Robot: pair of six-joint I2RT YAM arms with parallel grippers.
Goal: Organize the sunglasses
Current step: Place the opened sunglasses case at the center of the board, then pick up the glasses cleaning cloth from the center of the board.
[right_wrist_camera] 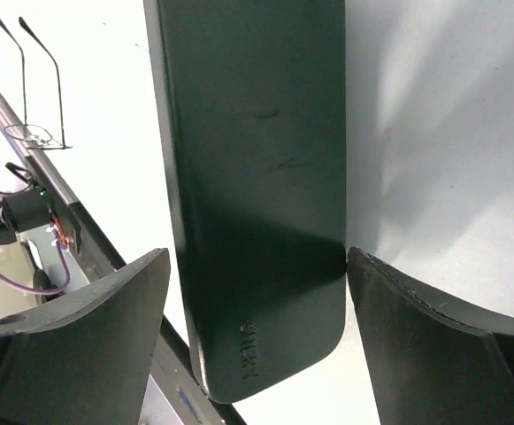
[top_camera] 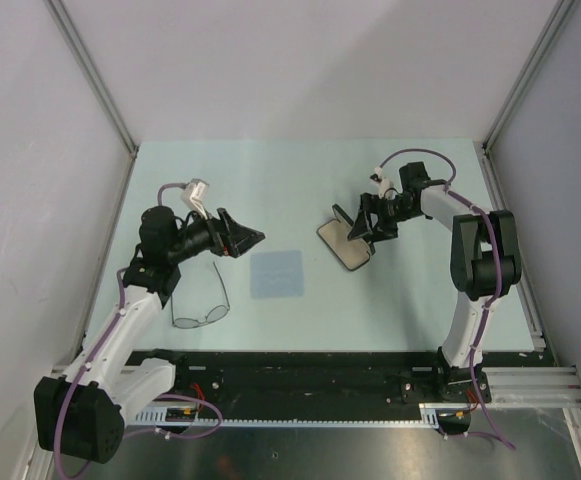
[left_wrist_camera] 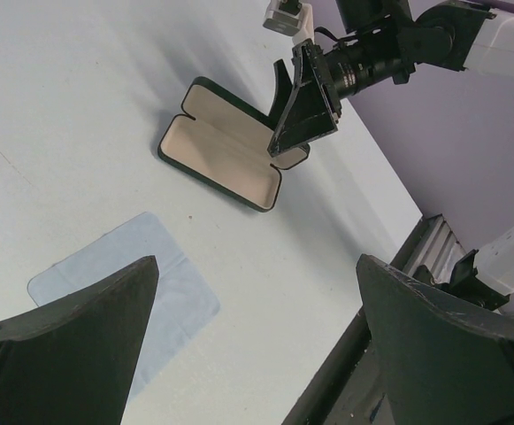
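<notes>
Sunglasses [top_camera: 202, 305]: flat on the pale table [top_camera: 400, 300], left of the pale blue cloth [top_camera: 276, 273] and a little nearer the arm bases. Thin dark wire frame, roundish clear-looking lenses toward the near edge, both slim temple arms unfolded and pointing away from it. Touched by nothing, clear of the cloth. Also caught small at the far corner of the right wrist view [right_wrist_camera: 34, 133].

Left gripper [top_camera: 253, 238]: hanging just beyond the cloth's far left corner, pointing across toward it. Fingers spread wide, nothing between them but table and a corner of the cloth [left_wrist_camera: 164, 283].

Black glasses case [top_camera: 345, 243]: right of the cloth, apart from it, lying open with its tan lining [left_wrist_camera: 221, 155] facing up.

Right gripper [top_camera: 355, 225]: at the case, on the side away from the cloth, right against the raised lid. Fingers [right_wrist_camera: 106, 328] set well apart, with the lid's dark back [right_wrist_camera: 257, 177] filling the gap from one pad to the other. Not clamped on the lid, at most resting against it.
</notes>
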